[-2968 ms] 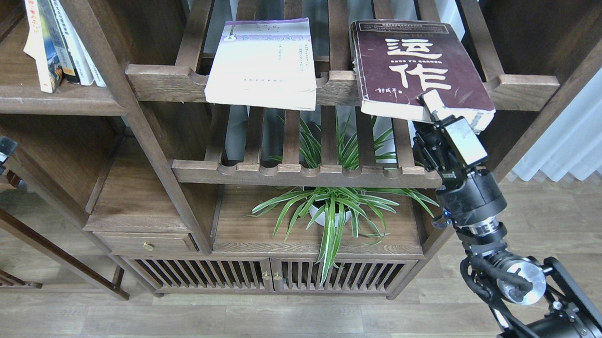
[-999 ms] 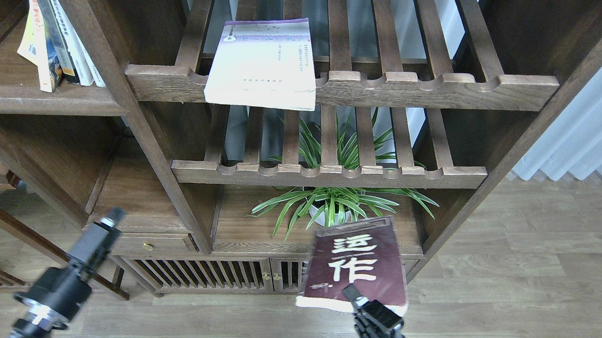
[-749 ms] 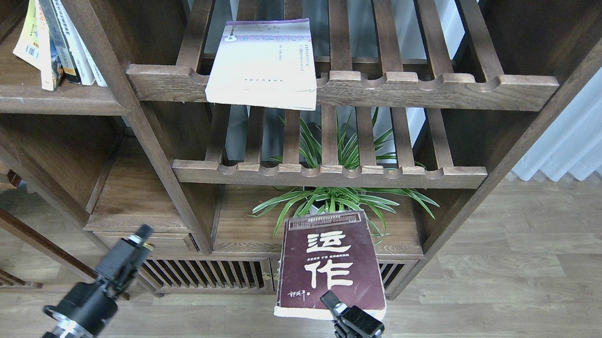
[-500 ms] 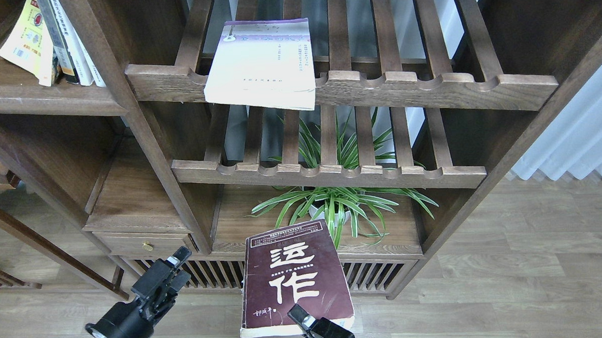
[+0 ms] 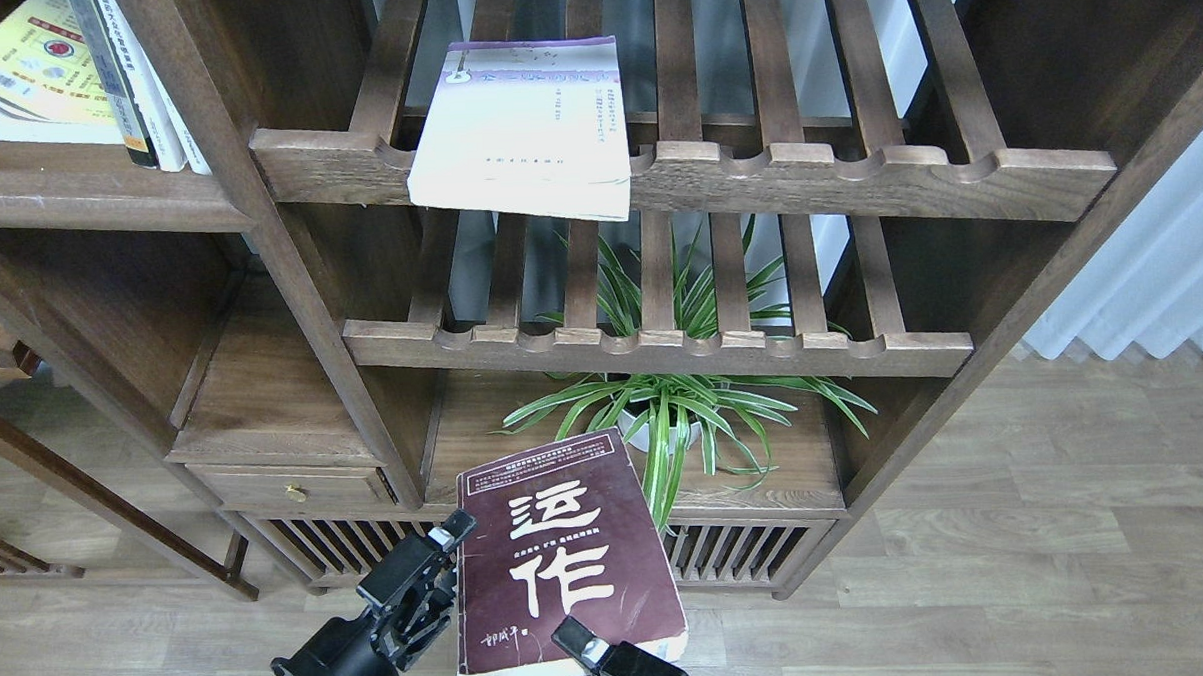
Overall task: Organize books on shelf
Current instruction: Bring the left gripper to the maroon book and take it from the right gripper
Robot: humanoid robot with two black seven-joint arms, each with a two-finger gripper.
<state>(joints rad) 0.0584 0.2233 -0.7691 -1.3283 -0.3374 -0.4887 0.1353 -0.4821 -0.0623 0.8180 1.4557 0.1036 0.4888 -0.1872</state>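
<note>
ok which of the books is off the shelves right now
The maroon book with big cream characters, held by the right tool in front of the cabinet. The white paperback lies on the slatted rack.

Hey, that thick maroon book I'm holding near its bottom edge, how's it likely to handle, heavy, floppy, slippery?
The maroon book looks thick with a deep page block, so probably heavy for its size. The right end effector pinches only its near edge, so it may sag or pivot. Its corners look worn and the cover soft, so expect some flex. The left end effector alongside its spine could steady it.
</note>
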